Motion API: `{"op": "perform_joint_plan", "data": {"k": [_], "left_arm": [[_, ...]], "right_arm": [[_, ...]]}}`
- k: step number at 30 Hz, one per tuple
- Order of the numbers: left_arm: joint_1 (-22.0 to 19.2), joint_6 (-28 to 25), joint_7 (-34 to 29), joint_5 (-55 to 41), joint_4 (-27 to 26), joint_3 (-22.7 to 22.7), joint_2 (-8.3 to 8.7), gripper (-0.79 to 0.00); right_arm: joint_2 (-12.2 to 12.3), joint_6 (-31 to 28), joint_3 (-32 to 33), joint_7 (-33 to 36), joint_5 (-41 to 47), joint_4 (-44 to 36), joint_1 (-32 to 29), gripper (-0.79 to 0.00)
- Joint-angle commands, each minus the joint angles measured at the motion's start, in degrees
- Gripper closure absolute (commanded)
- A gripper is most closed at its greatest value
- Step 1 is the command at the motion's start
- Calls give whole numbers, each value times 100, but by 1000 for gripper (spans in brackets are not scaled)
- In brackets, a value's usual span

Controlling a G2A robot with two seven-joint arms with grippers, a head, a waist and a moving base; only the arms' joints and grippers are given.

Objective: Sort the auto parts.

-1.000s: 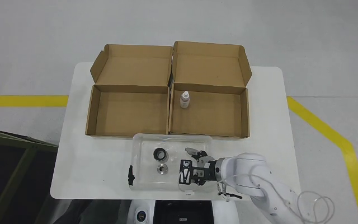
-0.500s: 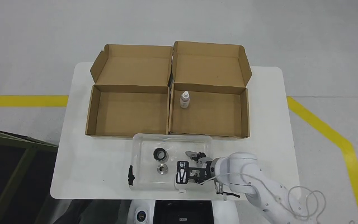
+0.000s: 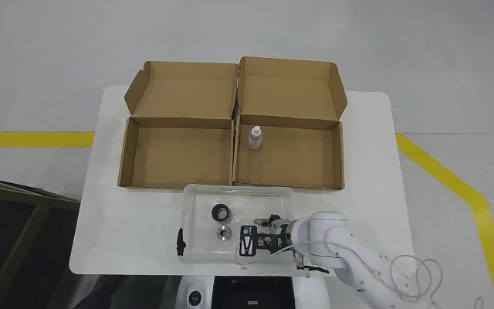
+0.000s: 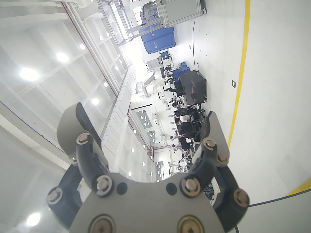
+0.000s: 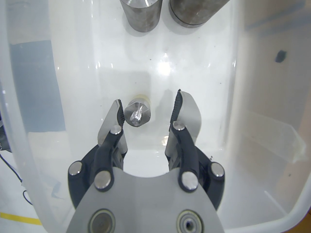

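The right gripper [image 5: 149, 106] hung low inside the clear tub [image 3: 238, 187], its fingers spread around a small metal plug [image 5: 137, 115] that sat against one finger and well off the other. Closing from there would likely shove the plug across the slick tub floor, or pinch it crooked so it slipped on the lift. A bored cylinder [image 5: 139, 3] and a wider cylinder [image 5: 201, 1] stood farther along the tub. The left gripper [image 4: 145, 112], spread and empty, faced a bright hall. On the white table [image 3: 370, 154] lay a bare box [image 3: 177, 158] and a second box [image 3: 309, 158] holding a white bottle [image 3: 255, 138]; yellow tape [image 3: 46, 139] lined the grey floor
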Motion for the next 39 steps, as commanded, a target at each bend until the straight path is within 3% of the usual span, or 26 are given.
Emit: {"op": "perform_joint_plan", "data": {"k": [1, 8, 11, 39], "left_arm": [[0, 0, 0, 0, 0, 0, 0, -785], [0, 0, 0, 0, 0, 0, 0, -785], [0, 0, 0, 0, 0, 0, 0, -785], [0, 0, 0, 0, 0, 0, 0, -785]], "right_arm": [[1, 1, -20, 12, 45, 41, 9, -339], [12, 17, -53, -3, 112, 99, 37, -77], [16, 24, -60, -64, 129, 99, 44, 0], [-120, 114, -249, -1363, 69, -287, 740, 0]]}}
